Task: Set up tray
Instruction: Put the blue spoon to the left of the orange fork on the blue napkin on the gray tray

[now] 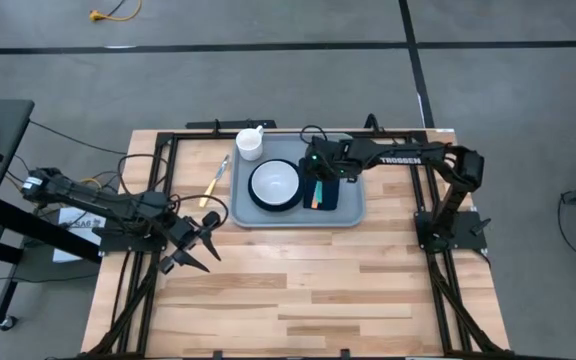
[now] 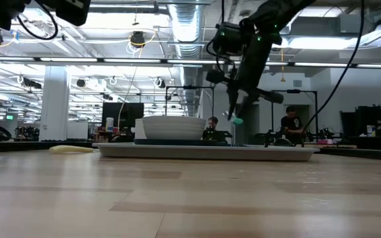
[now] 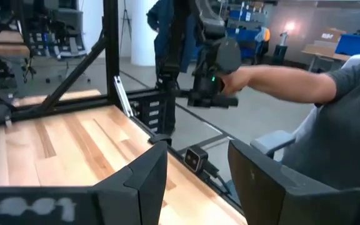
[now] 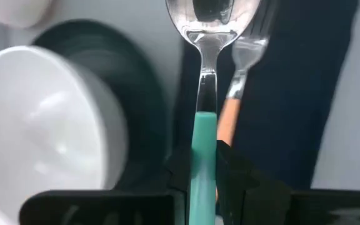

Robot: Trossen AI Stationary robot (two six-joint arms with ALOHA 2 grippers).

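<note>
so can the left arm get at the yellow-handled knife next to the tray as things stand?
Probably yes. The knife lies on bare table left of the tray, nothing on it, and the left tool is open close by. The right tool is busy over the tray.

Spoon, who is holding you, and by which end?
The right gripper holds the spoon by its teal handle, bowl pointing away, above the napkin on the tray. The left gripper holds nothing.
</note>
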